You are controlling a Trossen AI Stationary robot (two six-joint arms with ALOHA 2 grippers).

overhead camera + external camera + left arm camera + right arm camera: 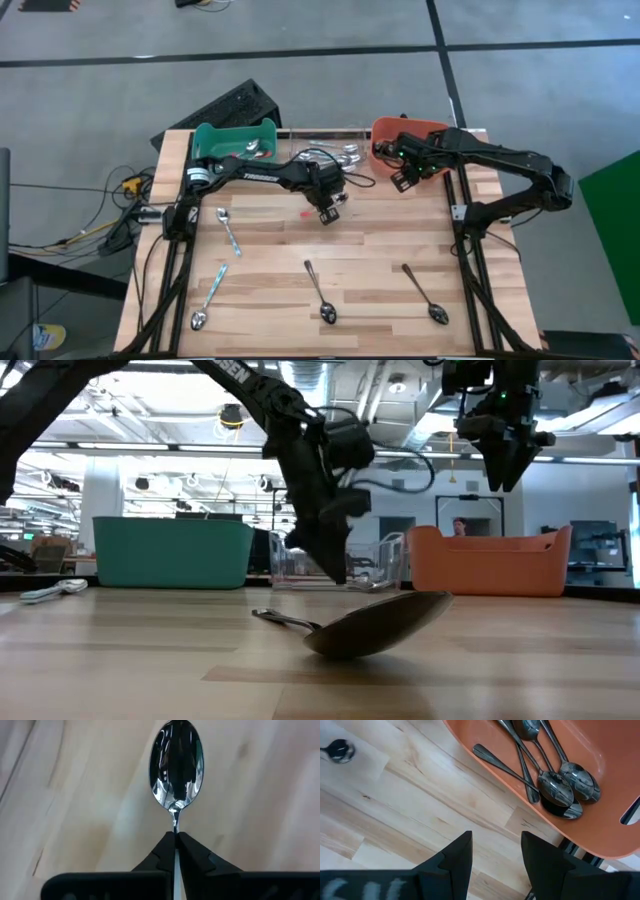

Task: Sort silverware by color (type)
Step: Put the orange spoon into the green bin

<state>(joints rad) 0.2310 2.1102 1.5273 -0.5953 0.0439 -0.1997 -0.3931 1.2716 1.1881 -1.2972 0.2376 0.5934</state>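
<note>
Your left hand (176, 851) is pinched on the handle of a spoon (176, 767) at the desk's (380, 250) far middle, just in front of the clear bin (330, 140). Your right hand (496, 852) hovers spread beside the orange bin (580, 800), which holds dark spoons (555, 782). Four spoons (320, 292) lie on the near desk; the teal bin (232, 140) stands far left.

A pale wooden table (380, 235) with a smooth, faintly glossy grain is shown. The spoon (176, 767) held over it is made of polished, mirror-bright metal. Dark glossy metal spoons (555, 782) are seen in a smooth orange plastic bin (615, 815). Matt black fingers (545, 857) are seen.
</note>
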